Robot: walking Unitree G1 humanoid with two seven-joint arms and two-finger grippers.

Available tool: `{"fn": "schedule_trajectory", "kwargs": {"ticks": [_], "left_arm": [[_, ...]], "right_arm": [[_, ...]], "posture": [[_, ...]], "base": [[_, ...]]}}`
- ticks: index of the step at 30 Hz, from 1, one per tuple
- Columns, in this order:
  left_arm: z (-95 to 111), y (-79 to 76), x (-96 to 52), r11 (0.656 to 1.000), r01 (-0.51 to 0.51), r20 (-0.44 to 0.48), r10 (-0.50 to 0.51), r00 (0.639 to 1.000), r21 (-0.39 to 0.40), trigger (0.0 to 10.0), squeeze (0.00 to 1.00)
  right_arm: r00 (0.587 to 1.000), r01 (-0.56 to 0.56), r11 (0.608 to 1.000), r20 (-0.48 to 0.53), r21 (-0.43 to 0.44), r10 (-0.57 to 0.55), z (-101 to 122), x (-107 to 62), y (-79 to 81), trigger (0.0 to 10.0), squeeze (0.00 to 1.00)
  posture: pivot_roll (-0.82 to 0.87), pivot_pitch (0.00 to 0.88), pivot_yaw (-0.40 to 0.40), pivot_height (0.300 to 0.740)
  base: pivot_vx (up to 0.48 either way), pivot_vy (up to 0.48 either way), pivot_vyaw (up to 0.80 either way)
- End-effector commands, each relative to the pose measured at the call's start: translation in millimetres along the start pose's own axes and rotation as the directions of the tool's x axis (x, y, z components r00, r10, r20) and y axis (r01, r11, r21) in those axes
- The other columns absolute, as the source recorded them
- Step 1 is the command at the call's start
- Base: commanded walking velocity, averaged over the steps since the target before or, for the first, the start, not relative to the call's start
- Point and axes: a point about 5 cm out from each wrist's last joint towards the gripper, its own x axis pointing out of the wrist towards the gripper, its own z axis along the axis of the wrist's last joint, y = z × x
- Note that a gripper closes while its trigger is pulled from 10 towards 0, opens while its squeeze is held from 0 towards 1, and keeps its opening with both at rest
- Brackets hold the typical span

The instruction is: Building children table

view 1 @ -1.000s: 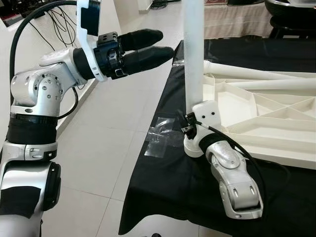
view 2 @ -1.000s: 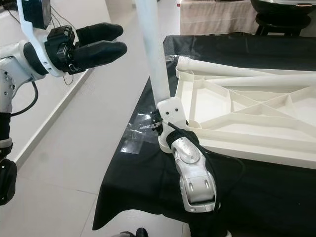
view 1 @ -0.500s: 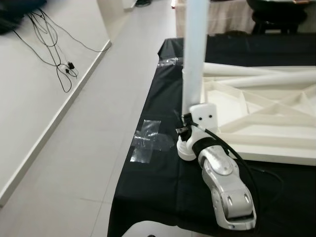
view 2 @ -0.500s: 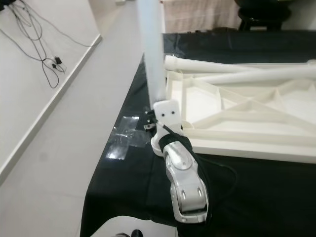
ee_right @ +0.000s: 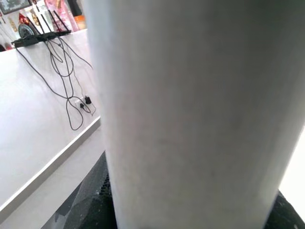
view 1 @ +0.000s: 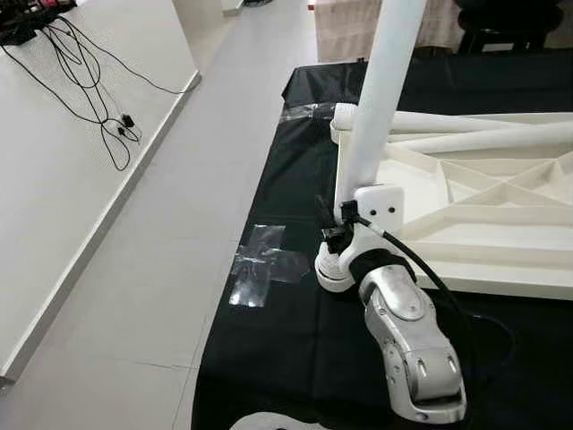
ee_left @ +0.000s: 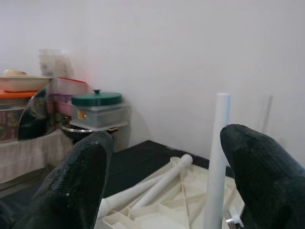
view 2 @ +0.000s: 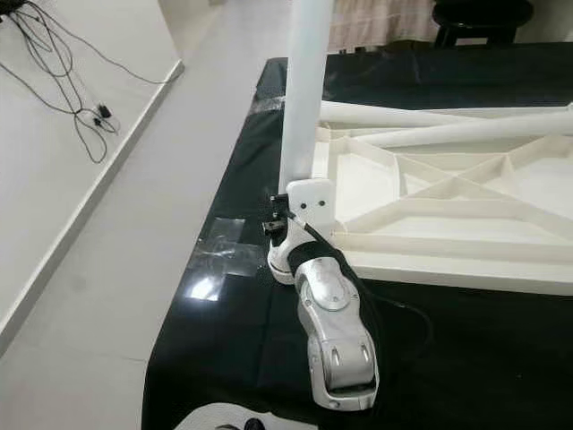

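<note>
A white table leg (view 1: pixel 376 107) stands on end at the near corner of the upside-down white table top (view 1: pixel 483 215); it leans a little. My right gripper (view 1: pixel 347 224) is shut on the leg's lower end, just above its round foot. In the right wrist view the leg (ee_right: pixel 190 109) is pressed close between the black fingers (ee_right: pixel 90 200). My left gripper (ee_left: pixel 167 181) is open and holds nothing; the standing leg (ee_left: pixel 217 157) shows some way beyond it.
Two more white legs (view 1: pixel 466 130) lie across the table top. A black cloth (view 1: pixel 286 358) covers the work surface, with clear tape (view 1: pixel 260 269) near its left edge. Cables (view 1: pixel 89 81) hang against the white wall at left. Lidded containers (ee_left: pixel 97 98) stand on a far table.
My left arm, raised at the left a second ago, has gone from the eye views. The camera has shifted. The leg now leans a little instead of standing straight.
</note>
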Motion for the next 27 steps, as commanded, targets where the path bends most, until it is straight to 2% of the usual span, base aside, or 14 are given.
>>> {"fn": "schedule_trajectory", "kwargs": {"ticks": [1,7,8,11,15,16,18,19,21,22,23,24,25,27], "left_arm": [[9.1,-3.4,-16.3,0.999,-0.044,0.016,0.044,0.999,0.019,10.0,0.0],[5.0,0.7,-16.1,0.996,-0.081,-0.034,0.082,0.996,0.032,10.0,0.0],[3.6,3.1,-18.0,0.992,-0.115,-0.047,0.118,0.992,0.048,10.0,0.0],[2.5,4.8,-20.3,0.988,-0.142,-0.055,0.146,0.988,0.061,10.0,0.0],[5.3,11.4,-40.7,0.925,-0.349,-0.041,0.358,0.933,0.149,10.0,0.0],[10.7,19.7,-49.5,0.809,-0.546,-0.009,0.561,0.828,0.216,10.0,0.0],[-11.9,34.7,5.8,0.835,-0.455,-0.124,0.51,0.851,0.309,10.0,0.0],[-78.3,31.5,118.1,0.939,-0.216,-0.258,0.285,0.923,0.266,10.0,0.0],[-78.3,31.5,118.1,0.939,-0.216,-0.258,0.285,0.923,0.266,10.0,0.0],[-138.5,-3.0,199.9,0.982,-0.011,-0.317,0.071,0.946,0.189,10.0,0.0],[-138.5,-3.0,199.9,0.982,-0.011,-0.317,0.071,0.946,0.189,10.0,0.0],[-182.7,-37.2,243.4,0.988,0.089,-0.322,-0.043,0.946,0.129,10.0,0.0],[-210.2,-55.9,258.5,0.99,0.117,-0.308,-0.088,0.947,0.078,10.0,0.0],[-234.2,-48.5,240.9,0.998,0.059,-0.298,-0.048,0.953,0.028,10.0,0.0]], "right_arm": [[0.992,0.063,0.998,-0.107,0.007,-0.062,-22.4,-4.1,-7.4,0.0,0.0],[0.995,0.032,0.999,-0.093,0.016,-0.03,-20.4,-1.4,-4.8,0.0,0.0],[0.996,0.014,1.0,-0.084,0.014,-0.013,-19.3,-0.7,-2.4,10.0,0.0],[0.997,0.003,1.0,-0.078,0.013,-0.002,-18.8,-0.2,-0.8,10.0,0.0],[0.997,-0.01,1.0,-0.073,0.01,0.01,-18.9,1.6,1.5,10.0,0.0],[0.998,-0.011,1.0,-0.064,0.011,0.012,-17.9,3.8,0.1,10.0,0.0],[0.999,-0.011,1.0,-0.052,0.014,0.012,-17.4,6.7,-3.0,10.0,0.0],[0.999,-0.01,1.0,-0.049,0.015,0.011,-18.1,7.9,-4.1,10.0,0.0],[0.999,-0.01,1.0,-0.049,0.015,0.011,-18.1,7.9,-4.1,10.0,0.0],[0.999,-0.009,1.0,-0.049,0.017,0.01,-19.0,9.0,-4.6,10.0,0.0],[0.999,-0.009,1.0,-0.049,0.017,0.01,-19.0,9.0,-4.6,10.0,0.0],[0.999,-0.013,1.0,-0.047,0.021,0.013,-19.1,10.7,-4.1,10.0,0.0],[0.999,-0.018,1.0,-0.042,0.023,0.019,-18.6,12.3,-3.4,10.0,0.0],[0.999,-0.028,0.999,-0.033,0.02,0.029,-16.3,14.3,-3.0,10.0,0.0]], "posture": [[0.0,0.188,0.192,0.74],[0.01,0.185,0.185,0.74],[0.0,0.181,0.182,0.74],[0.0,0.181,0.182,0.74],[0.0,0.177,0.182,0.74],[0.03,0.15,0.194,0.74],[0.04,0.137,0.198,0.74],[0.05,0.128,0.199,0.74],[0.05,0.128,0.199,0.74],[0.06,0.121,0.19,0.74],[0.06,0.121,0.19,0.74],[0.06,0.116,0.181,0.74],[0.05,0.108,0.172,0.74],[0.04,0.106,0.167,0.74]], "base": [[0.0,0.0,0.0],[0.0,0.0,0.0],[0.0,0.0,0.0],[0.0,0.0,0.0],[0.0,0.0,0.0],[0.0,0.0,0.0],[0.0,0.0,0.0],[0.0,0.0,0.0],[0.0,0.0,0.0],[0.0,0.0,0.0],[0.0,0.0,0.0],[0.0,0.0,0.0],[0.0,0.0,0.0],[0.0,0.0,0.0]]}}
